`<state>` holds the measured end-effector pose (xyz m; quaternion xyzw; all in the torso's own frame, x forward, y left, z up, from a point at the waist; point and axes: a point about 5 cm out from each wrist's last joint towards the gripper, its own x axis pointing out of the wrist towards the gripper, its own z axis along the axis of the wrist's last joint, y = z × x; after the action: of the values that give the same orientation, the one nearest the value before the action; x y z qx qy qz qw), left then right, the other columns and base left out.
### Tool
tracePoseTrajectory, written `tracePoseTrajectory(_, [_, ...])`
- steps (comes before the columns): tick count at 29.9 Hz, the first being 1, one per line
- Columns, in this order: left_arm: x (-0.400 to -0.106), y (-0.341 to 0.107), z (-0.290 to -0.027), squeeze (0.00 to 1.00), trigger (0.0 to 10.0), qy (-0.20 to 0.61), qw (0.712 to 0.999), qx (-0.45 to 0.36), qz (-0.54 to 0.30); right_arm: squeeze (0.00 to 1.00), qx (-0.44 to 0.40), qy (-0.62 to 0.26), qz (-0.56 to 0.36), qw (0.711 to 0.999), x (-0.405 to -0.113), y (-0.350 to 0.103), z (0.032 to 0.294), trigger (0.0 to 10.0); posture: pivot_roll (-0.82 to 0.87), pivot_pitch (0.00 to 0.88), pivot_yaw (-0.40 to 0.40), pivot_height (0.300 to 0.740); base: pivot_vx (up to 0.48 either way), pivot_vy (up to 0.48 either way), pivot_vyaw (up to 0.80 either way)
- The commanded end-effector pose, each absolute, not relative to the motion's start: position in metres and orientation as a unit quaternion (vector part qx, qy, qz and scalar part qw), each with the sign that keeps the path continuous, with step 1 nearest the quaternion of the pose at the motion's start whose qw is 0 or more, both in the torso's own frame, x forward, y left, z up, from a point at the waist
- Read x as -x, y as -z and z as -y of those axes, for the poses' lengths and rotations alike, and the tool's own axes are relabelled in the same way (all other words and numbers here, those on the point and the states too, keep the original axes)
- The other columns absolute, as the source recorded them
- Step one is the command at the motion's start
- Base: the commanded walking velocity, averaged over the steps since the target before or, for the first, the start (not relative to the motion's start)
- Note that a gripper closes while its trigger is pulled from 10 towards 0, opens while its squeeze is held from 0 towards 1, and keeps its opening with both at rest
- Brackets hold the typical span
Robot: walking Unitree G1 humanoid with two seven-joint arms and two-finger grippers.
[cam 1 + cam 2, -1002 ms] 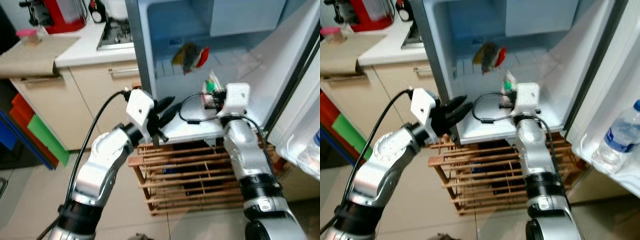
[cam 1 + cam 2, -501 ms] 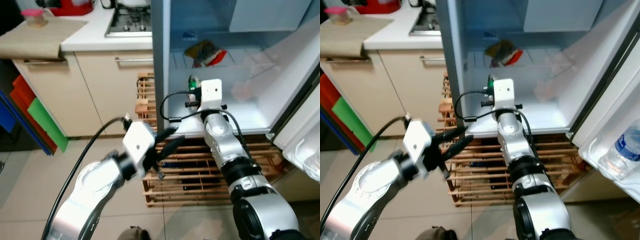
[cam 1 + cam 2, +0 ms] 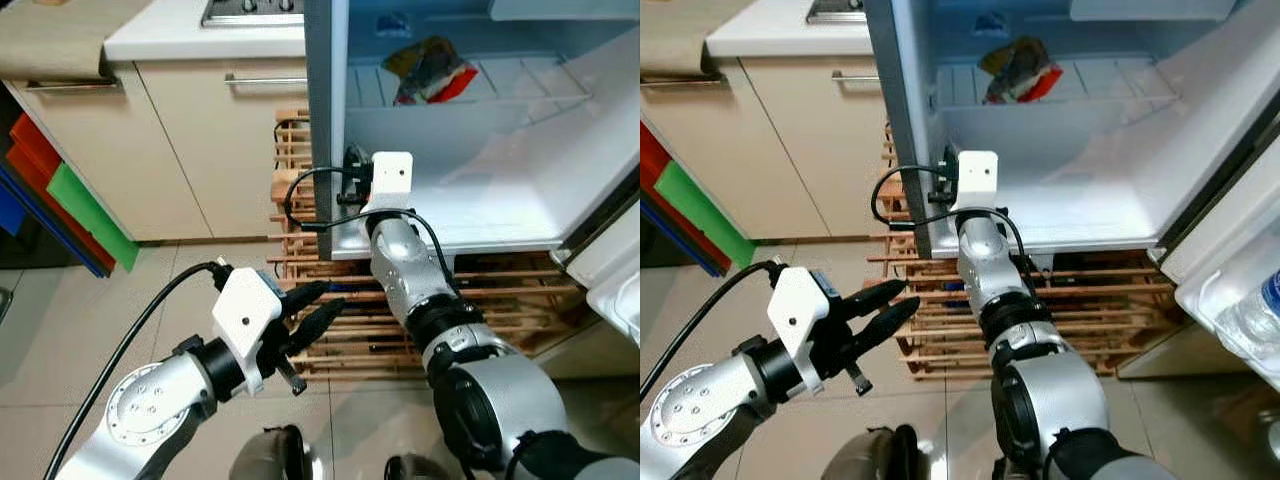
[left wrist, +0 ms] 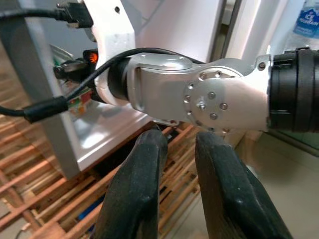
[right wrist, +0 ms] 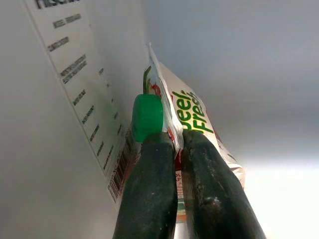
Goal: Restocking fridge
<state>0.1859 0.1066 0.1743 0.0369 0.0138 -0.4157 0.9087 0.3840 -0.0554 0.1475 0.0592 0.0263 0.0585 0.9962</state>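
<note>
This is a home kitchen. Across the upper left of the head views runs a white countertop (image 3: 200,40) over beige base cabinets (image 3: 130,150) with a long metal drawer handle (image 3: 265,78), and the edge of a gas hob (image 3: 250,10) sits at the very top. The upper right is taken up by an open fridge (image 3: 480,180) with a white interior, a wire shelf (image 3: 500,85) carrying a crumpled food packet (image 3: 430,68), and a water bottle (image 3: 1258,320) in the door rack at the right edge. Below the fridge stands a slatted wooden crate (image 3: 350,320) on a pale tiled floor (image 3: 120,300). Red, green and blue flat panels (image 3: 60,200) lean at the left edge.
</note>
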Motion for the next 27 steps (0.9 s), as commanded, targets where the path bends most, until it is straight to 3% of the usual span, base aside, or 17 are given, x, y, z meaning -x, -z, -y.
tracePoseTrajectory(1, [-0.182,-0.176,-0.106,0.00,10.0,0.414,0.909,-0.032,-0.019,0.98,-0.092,-0.041,-0.041,0.994,-0.385,-0.147,0.055,10.0,0.23,0.233,0.049,0.740,0.000,0.000,0.00])
tracePoseTrajectory(11, [-0.185,-0.175,-0.104,0.00,10.0,0.428,0.903,-0.024,-0.032,1.00,-0.194,-0.012,-0.070,0.979,-0.389,-0.151,0.055,10.0,0.22,0.209,0.049,0.740,0.000,0.000,0.00])
tracePoseTrajectory(19, [-0.210,-0.176,-0.093,0.00,10.0,0.447,0.894,-0.022,-0.006,1.00,-0.151,-0.029,-0.046,0.987,-0.395,-0.170,0.050,10.0,0.14,0.110,0.057,0.740,0.000,0.000,0.00])
tracePoseTrajectory(27, [-0.236,-0.181,-0.076,0.00,10.0,0.447,0.894,-0.013,0.035,1.00,-0.136,-0.064,-0.097,0.984,-0.397,-0.164,0.055,10.0,0.08,0.000,0.015,0.740,0.000,0.000,0.00])
